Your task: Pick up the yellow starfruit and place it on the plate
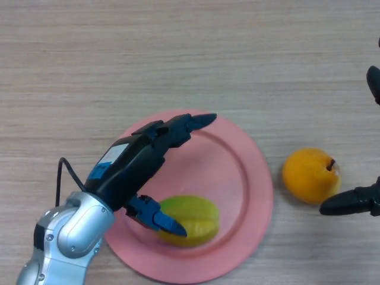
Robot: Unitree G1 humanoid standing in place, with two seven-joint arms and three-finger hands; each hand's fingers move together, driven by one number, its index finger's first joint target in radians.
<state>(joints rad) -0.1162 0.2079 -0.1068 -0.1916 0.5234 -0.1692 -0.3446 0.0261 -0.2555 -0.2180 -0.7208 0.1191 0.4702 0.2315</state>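
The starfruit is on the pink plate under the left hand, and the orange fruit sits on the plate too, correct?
Not quite. The head view shows the starfruit on the pink plate under the left hand, but the orange fruit lies on the table, right of the plate.

single head view, looking steeply down, close over the table [190, 53]

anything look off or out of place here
Nothing stands out. The starfruit lies whole on the near part of the pink plate, with the left hand open above it. An orange fruit sits on the table beside the plate, near the right hand.
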